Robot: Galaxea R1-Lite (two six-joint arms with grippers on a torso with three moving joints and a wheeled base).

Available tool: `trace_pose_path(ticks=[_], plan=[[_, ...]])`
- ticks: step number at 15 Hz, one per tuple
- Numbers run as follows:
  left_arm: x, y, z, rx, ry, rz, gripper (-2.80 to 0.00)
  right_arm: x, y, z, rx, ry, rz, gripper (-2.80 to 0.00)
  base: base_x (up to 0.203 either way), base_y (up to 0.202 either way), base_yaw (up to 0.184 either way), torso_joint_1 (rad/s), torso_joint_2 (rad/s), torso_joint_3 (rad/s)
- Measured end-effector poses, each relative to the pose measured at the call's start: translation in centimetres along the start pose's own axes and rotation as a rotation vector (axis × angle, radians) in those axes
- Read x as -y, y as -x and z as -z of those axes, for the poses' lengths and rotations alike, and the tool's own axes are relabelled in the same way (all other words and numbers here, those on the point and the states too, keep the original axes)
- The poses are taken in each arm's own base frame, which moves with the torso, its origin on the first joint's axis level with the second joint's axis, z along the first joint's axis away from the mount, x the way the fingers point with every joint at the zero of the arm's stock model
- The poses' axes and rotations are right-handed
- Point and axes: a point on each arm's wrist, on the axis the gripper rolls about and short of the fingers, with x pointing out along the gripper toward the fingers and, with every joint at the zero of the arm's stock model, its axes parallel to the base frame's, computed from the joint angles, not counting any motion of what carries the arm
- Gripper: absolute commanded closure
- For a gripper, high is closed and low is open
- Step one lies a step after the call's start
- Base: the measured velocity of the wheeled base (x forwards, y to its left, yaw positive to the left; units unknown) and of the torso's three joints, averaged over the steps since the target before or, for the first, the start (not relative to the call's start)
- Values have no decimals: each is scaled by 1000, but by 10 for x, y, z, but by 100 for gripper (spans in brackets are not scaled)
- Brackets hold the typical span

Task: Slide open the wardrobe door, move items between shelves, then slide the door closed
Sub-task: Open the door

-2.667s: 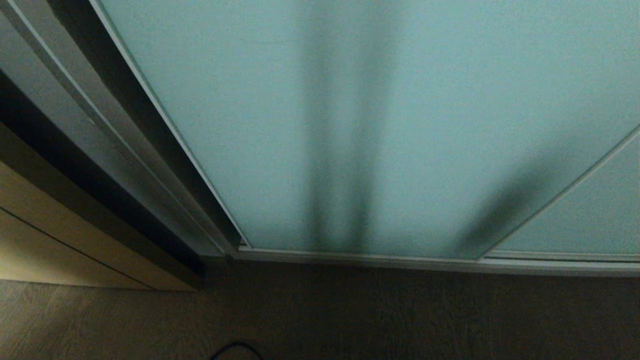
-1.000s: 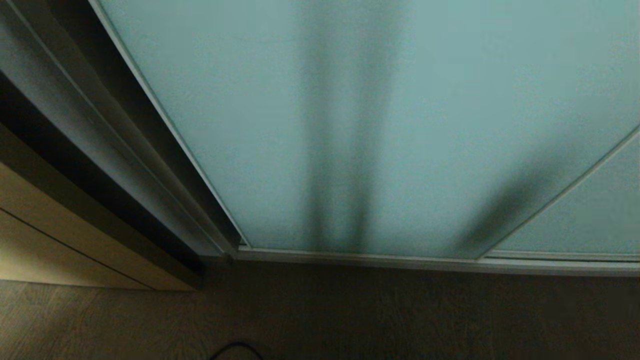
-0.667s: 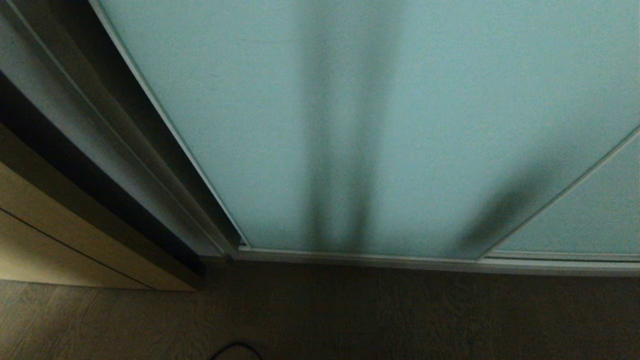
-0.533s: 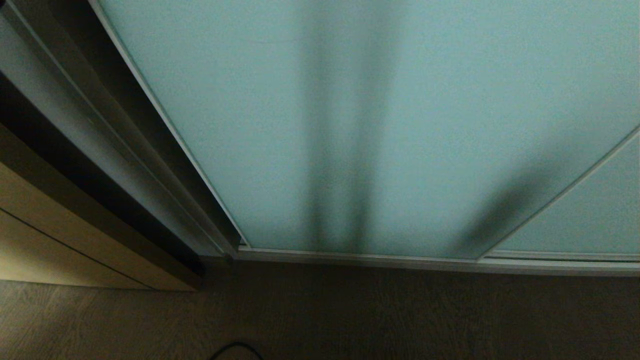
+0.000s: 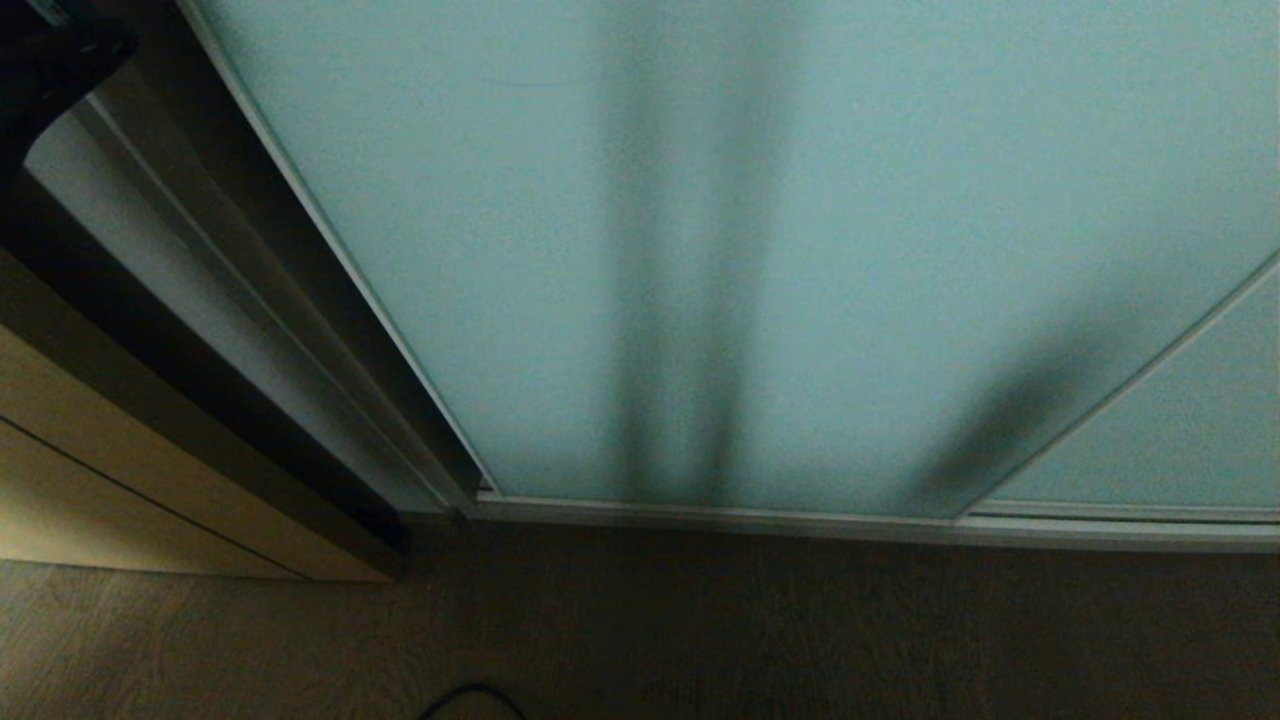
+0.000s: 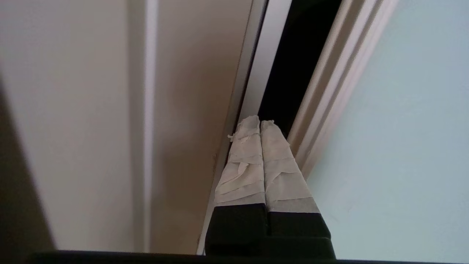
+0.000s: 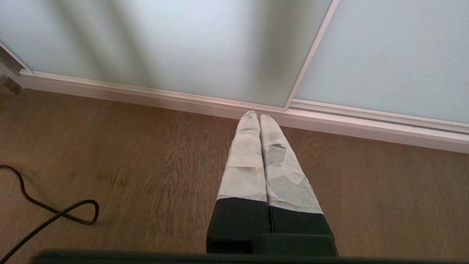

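Left end effector [image 6: 260,123] pressed closed, empty, tips at the dark gap beside the sliding wardrobe door [image 6: 403,146] frame; right end effector [image 7: 259,115] closed, empty, above wooden floor [image 7: 128,154]

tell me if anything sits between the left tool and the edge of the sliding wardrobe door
Nothing visible does. The left tool, fingers shut, points into the dark gap beside the sliding wardrobe door, with its metal frame bare right next to the taped fingertips. Whether the tips touch the frame cannot be told.
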Motion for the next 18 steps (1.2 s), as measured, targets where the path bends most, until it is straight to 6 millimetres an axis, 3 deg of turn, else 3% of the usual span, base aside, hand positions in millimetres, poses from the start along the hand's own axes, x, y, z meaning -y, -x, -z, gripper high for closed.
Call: trace_pose_path(ticks=[18], plan=[[40,-38,39,-17,82,155,0,0,0,0,-1,0,0,0,0,0,0,0,0,0]])
